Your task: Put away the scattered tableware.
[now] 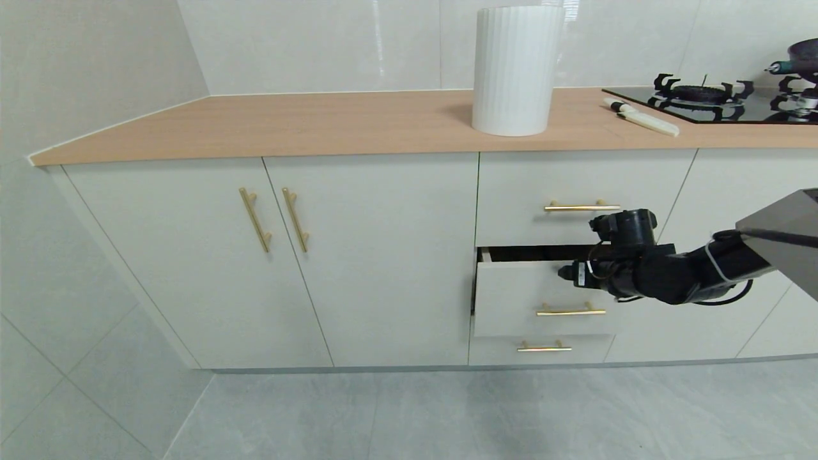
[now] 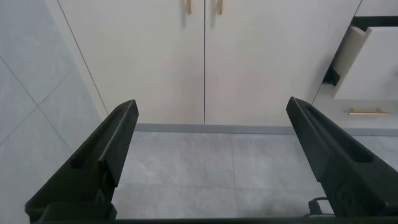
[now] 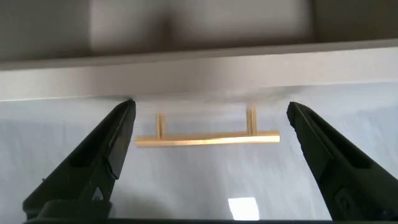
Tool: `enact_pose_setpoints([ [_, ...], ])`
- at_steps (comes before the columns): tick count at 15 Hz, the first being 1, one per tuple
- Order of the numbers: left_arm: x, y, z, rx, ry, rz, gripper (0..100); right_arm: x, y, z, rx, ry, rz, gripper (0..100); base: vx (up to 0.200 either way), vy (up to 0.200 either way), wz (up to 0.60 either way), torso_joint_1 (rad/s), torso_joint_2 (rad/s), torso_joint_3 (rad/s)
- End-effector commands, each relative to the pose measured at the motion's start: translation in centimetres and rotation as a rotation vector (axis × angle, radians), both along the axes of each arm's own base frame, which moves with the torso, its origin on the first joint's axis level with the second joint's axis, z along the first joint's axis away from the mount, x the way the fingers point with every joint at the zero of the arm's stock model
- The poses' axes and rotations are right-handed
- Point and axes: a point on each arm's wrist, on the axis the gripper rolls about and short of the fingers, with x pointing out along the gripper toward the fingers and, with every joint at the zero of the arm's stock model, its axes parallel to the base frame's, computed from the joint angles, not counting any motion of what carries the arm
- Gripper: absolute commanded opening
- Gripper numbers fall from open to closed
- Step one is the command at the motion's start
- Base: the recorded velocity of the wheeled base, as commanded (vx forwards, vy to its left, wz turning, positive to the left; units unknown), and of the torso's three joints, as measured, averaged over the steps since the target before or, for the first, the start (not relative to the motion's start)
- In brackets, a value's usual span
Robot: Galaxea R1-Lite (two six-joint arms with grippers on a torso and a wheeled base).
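Note:
The middle drawer [image 1: 511,294] of the white cabinet stands pulled partly out, with a dark gap above its front. My right gripper [image 1: 565,271] hovers just in front of that drawer, above its gold handle [image 1: 571,312]. In the right wrist view the gripper [image 3: 211,107] is open, and the handle [image 3: 208,138] lies between its two fingers but farther off, untouched. A cream-white knife [image 1: 641,117] lies on the wooden counter [image 1: 287,124] beside the hob. My left gripper [image 2: 211,107] is open and holds nothing, low over the floor facing the cabinet doors; the open drawer [image 2: 373,62] shows off to one side.
A tall white ribbed container [image 1: 516,69] stands on the counter above the drawers. A black gas hob [image 1: 716,99] with pans is at the far right. Double doors with gold handles [image 1: 275,217] fill the cabinet's left part. Grey tiled floor [image 1: 409,415] lies open below.

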Motion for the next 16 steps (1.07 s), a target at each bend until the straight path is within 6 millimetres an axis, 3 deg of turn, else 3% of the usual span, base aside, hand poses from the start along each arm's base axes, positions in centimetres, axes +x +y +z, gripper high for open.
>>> enact_pose_setpoints([
  [1,0.0,0.0,0.0,0.0,0.001,0.001,100,0.8,0.1,-2.2,-0.026,-0.019,-0.042,100,0.0,0.0,0.0,0.0,0.0,0.0],
  [8,0.0,0.0,0.0,0.0,0.001,0.001,100,2.7,0.3,-3.8,-0.038,-0.173,-0.112,100,0.0,0.0,0.0,0.0,0.0,0.0],
  [16,0.0,0.0,0.0,0.0,0.0,0.001,100,4.4,0.3,-3.7,-0.042,-0.258,-0.179,100,0.0,0.0,0.0,0.0,0.0,0.0],
])
